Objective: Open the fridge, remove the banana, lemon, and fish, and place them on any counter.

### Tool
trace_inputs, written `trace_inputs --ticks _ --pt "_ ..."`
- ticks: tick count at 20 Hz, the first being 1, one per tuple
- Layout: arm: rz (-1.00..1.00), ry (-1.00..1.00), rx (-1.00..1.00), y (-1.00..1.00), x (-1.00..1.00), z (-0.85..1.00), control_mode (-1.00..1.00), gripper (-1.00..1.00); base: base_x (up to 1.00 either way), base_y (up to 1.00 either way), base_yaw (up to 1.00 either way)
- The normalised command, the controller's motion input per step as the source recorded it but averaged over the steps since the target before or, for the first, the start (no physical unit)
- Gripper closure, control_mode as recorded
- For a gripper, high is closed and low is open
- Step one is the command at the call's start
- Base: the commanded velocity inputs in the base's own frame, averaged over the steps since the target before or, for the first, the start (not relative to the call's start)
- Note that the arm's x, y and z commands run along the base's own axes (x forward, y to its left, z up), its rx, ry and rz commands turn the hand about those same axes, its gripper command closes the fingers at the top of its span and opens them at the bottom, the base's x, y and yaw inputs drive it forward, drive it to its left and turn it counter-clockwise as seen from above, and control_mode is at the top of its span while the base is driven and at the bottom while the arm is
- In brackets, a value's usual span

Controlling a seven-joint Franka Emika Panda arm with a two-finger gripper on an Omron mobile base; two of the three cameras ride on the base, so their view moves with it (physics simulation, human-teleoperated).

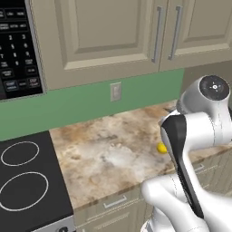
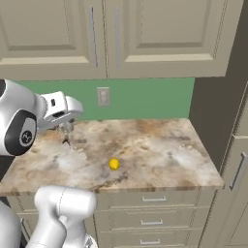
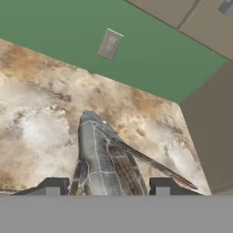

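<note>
Above the speckled beige-brown granite counter (image 3: 41,118) your gripper (image 3: 107,187) clasps the thin silver-grey fish (image 3: 102,154), ready for setting down left of the small round yellow lemon (image 2: 114,164).

Lemon (image 2: 114,164) on counter (image 2: 160,145); fish (image 3: 102,159) betw. end effector (image 3: 107,186) tips.

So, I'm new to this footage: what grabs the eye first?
The silver-grey fish looms between the gripper's fingertips in the hand view, held above the speckled counter. A bright yellow lemon sits alone near the counter's front edge.
</note>
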Motion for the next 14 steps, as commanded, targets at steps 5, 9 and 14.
trace_inputs --ticks 5,9,14 --pt "0.08 0.16 -0.05 0.30 0.16 -0.42 -1.00 1.00 0.00 0.00 0.00" --pt "0.08 0.23 -0.01 0.11 0.18 -0.49 -1.00 1.00 0.00 0.00 0.00" --pt "0.11 0.26 0.00 0.00 0.47 -0.50 -1.00 1.00 0.00 0.00 0.00"
